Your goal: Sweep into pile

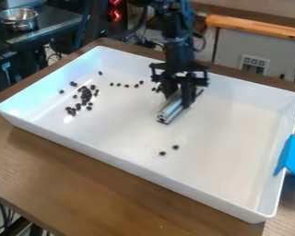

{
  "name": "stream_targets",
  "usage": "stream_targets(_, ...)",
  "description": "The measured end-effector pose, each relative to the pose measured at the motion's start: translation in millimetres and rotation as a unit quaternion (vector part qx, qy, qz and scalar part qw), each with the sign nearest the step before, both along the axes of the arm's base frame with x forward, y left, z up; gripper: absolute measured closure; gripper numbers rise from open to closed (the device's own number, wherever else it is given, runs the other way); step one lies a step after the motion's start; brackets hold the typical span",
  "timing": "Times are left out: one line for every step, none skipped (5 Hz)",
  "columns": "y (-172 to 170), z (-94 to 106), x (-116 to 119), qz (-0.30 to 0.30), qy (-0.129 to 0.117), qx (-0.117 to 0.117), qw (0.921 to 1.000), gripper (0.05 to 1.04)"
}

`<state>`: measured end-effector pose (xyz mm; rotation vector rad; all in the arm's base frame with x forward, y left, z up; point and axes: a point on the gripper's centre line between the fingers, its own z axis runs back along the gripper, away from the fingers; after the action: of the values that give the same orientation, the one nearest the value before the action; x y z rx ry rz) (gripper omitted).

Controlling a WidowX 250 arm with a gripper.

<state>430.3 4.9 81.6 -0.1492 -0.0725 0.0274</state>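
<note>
Gripper [179, 90] inside white tray [134, 167], toward 12 o'clock, fingers pinching metal bar [170, 112]. Dark beads [86, 96]: main cluster between 9 and 10 o'clock; loose row toward 11; two near 6.

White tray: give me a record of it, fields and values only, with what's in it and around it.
tray: white, on a wooden table
gripper: over the tray, holding a silver bar
main cluster: black pieces, view's left
loose row: between cluster and gripper
front pair: apart from the rest
blue object: at right rim
pile: incomplete
</note>
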Motion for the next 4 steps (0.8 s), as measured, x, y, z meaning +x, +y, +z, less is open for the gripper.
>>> stream_targets(35.4, 6.3, -0.1, 0.025, -0.003, -0.002, 0.9997, 0.704)
stream_targets(77.5, 15.1, -2.9, 0.058, -0.012, -0.008, 0.9982, 0.704)
stream_targets(100.9, 16.3, -10.9, 0.064, -0.009, -0.017, 0.9978, 0.704)
stream_targets(134.6, 7.3, -19.4, 0.092, -0.023, -0.016, 0.9953, 0.704)
